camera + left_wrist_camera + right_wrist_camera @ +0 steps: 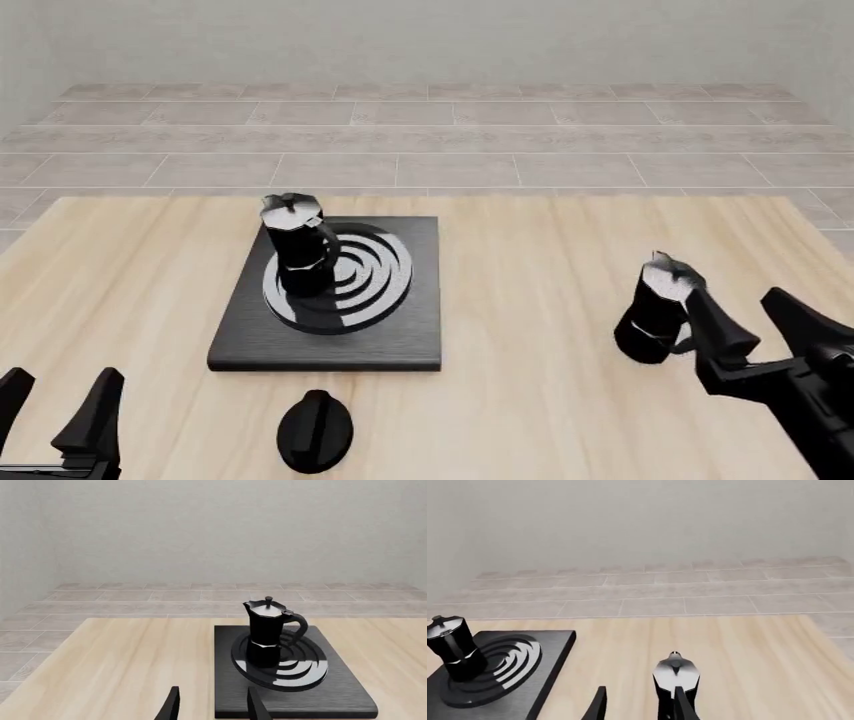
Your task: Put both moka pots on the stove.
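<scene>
The stove (334, 335) lies on the table (534, 300), left of the table's middle as the front view shows it. One pot (296, 243) stands upright on the stove's burner (360, 275), on the burner's left part, its handle toward the rings' centre. The second pot (654, 308) stands on the bare table well to the right of the stove, apart from it. A flat black knob (315, 430) lies on the table just in front of the stove's near edge.

The left gripper (56, 415) sits low, in front of the stove and to its left, fingers spread and nothing between them; its wrist view shows the gap looking toward the stove's near edge. The right gripper (763, 325) is just right of the second pot, jaws spread wide. One finger (714, 325) reaches up beside the pot's handle side; whether it touches the pot cannot be told. In the right wrist view the pot (675, 677) stands just beyond the fingertips, not between them.
</scene>
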`<action>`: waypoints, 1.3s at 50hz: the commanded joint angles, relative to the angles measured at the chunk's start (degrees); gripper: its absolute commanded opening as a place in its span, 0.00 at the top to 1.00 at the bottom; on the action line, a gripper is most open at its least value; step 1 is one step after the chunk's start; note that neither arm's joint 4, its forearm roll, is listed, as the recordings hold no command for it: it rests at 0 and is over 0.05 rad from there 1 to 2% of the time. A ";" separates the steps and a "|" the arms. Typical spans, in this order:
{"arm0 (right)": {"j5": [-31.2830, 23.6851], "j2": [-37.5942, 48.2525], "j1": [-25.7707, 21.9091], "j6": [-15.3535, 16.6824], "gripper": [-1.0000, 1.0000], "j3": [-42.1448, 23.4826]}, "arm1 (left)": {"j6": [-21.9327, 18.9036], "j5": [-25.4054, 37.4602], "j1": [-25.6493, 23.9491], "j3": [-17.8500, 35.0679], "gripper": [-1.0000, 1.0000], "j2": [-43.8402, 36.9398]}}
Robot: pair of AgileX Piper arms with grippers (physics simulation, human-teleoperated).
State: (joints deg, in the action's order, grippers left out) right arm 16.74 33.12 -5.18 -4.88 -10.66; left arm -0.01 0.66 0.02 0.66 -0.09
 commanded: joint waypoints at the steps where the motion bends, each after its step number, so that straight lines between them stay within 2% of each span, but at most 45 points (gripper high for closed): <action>1: -8.99 -5.75 1.15 -0.10 0.00 -0.17 | 0.02 0.01 0.00 0.00 0.00 0.00; 7: -12.91 -8.03 2.43 -0.10 0.00 -0.66 | 0.01 0.00 0.00 0.00 0.00 0.00; 17: -15.85 -9.94 3.53 0.05 0.00 -0.67 | 0.01 0.01 -0.01 0.00 0.00 0.00; 32: -17.01 -7.91 6.61 -0.71 0.00 -0.20 | 0.00 0.01 0.00 0.00 0.00 0.00; 42: -14.50 -3.36 7.77 -0.94 0.00 0.96 | -0.03 -0.01 0.00 0.00 0.00 0.00; 43: -12.69 -0.14 8.48 -2.06 0.00 1.53 | 0.03 0.01 0.00 0.00 0.00 0.00; 45: -12.90 -1.49 8.16 -1.17 0.00 1.71 | 0.01 -0.01 0.00 0.00 0.00 0.00; 52: -11.58 0.03 8.79 -1.19 0.00 2.04 | 0.00 0.01 0.00 0.00 0.00 0.00; 62: -3.48 6.74 8.72 -0.46 0.00 3.74 | -0.02 -0.01 0.01 0.00 0.00 0.00; 65: 0.95 10.61 8.26 0.05 0.00 4.47 | -0.01 -0.01 0.00 0.00 0.00 0.00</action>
State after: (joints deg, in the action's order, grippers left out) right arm 10.16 37.05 3.30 -5.58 -7.71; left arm -0.01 0.66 0.03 0.66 -0.09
